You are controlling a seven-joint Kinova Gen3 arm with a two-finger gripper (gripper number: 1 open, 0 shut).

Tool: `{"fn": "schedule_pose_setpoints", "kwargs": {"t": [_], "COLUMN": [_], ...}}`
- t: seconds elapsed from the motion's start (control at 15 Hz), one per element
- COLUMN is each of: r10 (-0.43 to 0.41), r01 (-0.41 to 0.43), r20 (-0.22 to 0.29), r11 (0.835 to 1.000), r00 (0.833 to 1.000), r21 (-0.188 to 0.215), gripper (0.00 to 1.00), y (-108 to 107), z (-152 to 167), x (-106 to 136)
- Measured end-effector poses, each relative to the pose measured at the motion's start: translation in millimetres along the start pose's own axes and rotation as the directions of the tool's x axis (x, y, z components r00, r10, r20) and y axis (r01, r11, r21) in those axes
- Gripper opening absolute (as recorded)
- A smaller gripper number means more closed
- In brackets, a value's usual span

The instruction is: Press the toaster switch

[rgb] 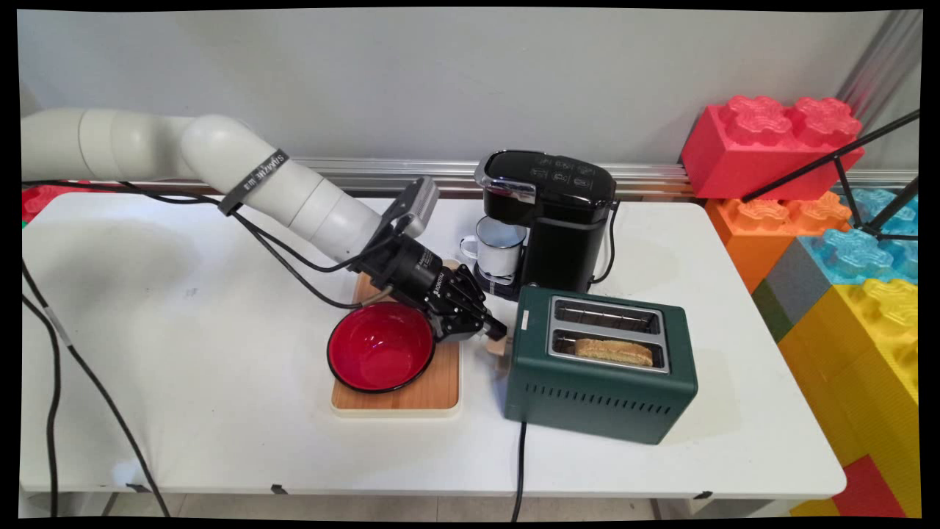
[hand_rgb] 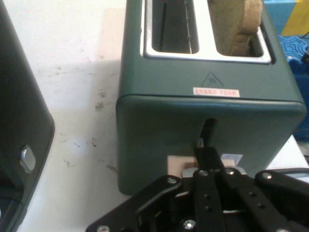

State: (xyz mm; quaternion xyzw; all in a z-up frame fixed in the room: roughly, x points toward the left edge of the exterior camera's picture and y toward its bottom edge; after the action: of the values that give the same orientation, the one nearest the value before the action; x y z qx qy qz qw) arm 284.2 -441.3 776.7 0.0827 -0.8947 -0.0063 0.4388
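A dark green two-slot toaster (rgb: 602, 382) (hand_rgb: 203, 101) stands right of centre, with a slice of toast (rgb: 613, 351) (hand_rgb: 246, 19) sticking out of its near slot; the other slot is empty. My gripper (rgb: 496, 332) (hand_rgb: 207, 153) is at the toaster's left end, shut, with both fingers pressed together. Its tip rests on the beige lever knob (rgb: 500, 347) (hand_rgb: 179, 166), low in the lever slot (hand_rgb: 208, 129). Nothing is held between the fingers.
A red bowl (rgb: 380, 347) sits on a wooden board (rgb: 433, 393) just left of the gripper. Behind stands a black coffee machine (rgb: 558, 217) (hand_rgb: 19, 125) with a white enamel mug (rgb: 499, 246) under its spout. Big toy bricks (rgb: 837, 220) are stacked at the right.
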Motion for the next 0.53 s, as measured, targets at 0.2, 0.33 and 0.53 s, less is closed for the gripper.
{"fn": "schedule_pose_setpoints", "kwargs": {"t": [0.2, 0.33, 0.53], "r10": [0.003, 0.004, 0.006], "r01": [-0.003, -0.004, -0.006], "r20": [0.004, 0.006, 0.013], "r11": [1.000, 1.000, 1.000], "r00": [1.000, 1.000, 1.000], "r21": [0.002, 0.002, 0.002], "gripper": [0.00, 0.00, 0.00], "y": [-1.4, -2.3, -4.0], "z": [3.4, 4.8, 6.7], "x": [-2.4, -3.6, -6.5]}}
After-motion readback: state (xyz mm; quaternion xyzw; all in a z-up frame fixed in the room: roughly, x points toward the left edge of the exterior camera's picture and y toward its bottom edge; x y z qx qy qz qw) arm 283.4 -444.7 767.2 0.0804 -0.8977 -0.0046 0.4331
